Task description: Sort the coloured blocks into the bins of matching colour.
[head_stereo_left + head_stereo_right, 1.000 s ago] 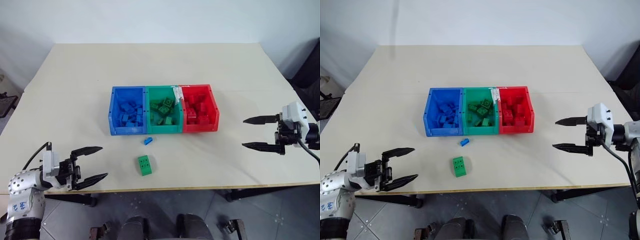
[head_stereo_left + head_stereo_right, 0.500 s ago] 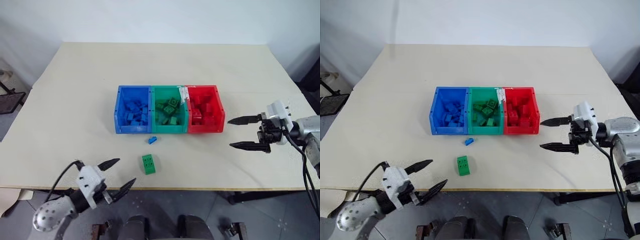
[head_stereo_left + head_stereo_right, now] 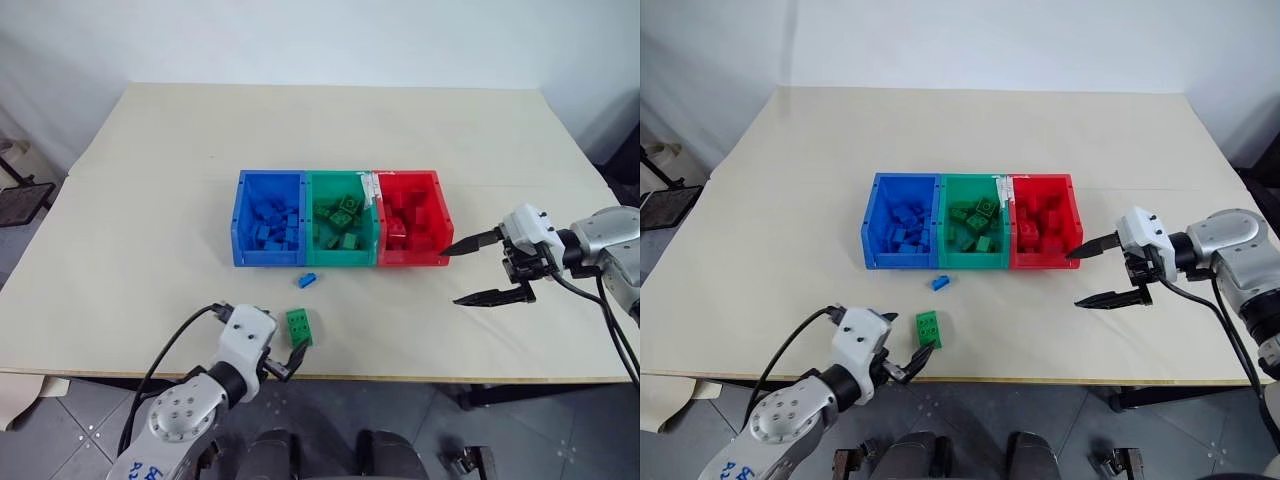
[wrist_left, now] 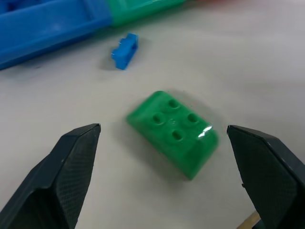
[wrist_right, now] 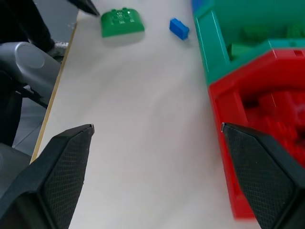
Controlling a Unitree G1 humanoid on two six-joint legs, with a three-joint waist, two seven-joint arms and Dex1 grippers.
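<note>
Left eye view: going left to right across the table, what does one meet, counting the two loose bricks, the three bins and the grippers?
Left gripper → blue bin → green brick → blue brick → green bin → red bin → right gripper, fingers open.

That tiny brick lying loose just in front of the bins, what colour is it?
Blue: the tiny brick shows best in the left wrist view.

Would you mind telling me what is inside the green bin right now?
The green bin holds a heap of green blocks. Whatever sits beneath that heap, including the bin's floor, is covered.
</note>
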